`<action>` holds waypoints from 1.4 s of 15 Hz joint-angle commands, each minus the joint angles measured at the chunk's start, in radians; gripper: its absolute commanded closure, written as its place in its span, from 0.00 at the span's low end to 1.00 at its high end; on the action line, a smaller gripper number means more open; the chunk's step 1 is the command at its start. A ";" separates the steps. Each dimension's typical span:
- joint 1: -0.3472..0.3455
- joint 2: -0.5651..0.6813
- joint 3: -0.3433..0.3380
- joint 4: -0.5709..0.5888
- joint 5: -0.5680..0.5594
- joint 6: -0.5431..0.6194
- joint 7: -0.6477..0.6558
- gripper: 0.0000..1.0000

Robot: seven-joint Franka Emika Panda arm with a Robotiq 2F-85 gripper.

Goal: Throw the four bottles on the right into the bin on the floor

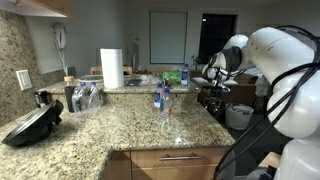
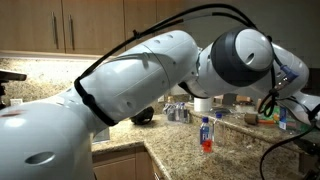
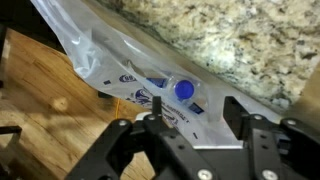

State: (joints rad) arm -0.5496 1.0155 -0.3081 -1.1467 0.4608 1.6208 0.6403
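In the wrist view the end effector point(image 3: 193, 128) was seen released, jaws apart, above a blue-capped bottle point(image 3: 165, 95) lying in the bin's liner point(image 3: 75, 45). Only in an exterior view was a second bottle point(image 1: 160, 97) shown standing on the worktop point(image 1: 120, 130).

Legend, my arm in an exterior view: glossy white, rounded link shells point(image 2: 140, 80), parted by a thin black seam band point(image 2: 95, 105); dark grey circular joint cap point(image 2: 240, 55) at 2 o'clock; slim black cables point(image 2: 160, 27) at 12 o'clock. Wrist view, 6 o'clock: my matte black gripper point(image 3: 192, 118), blocky linkage with round pins.
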 commanded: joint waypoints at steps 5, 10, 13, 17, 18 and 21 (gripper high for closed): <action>0.003 -0.226 -0.062 -0.201 -0.002 0.089 -0.108 0.00; 0.121 -0.443 -0.124 -0.402 -0.121 0.229 -0.256 0.00; 0.214 -0.574 -0.128 -0.535 -0.208 0.331 -0.298 0.00; 0.306 -0.730 -0.064 -0.714 -0.384 0.487 -0.276 0.00; 0.332 -0.767 -0.051 -0.762 -0.422 0.528 -0.273 0.00; 0.398 -0.873 -0.012 -0.916 -0.544 0.665 -0.255 0.00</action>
State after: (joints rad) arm -0.1972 0.2837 -0.3513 -1.8704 0.0226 2.1525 0.3849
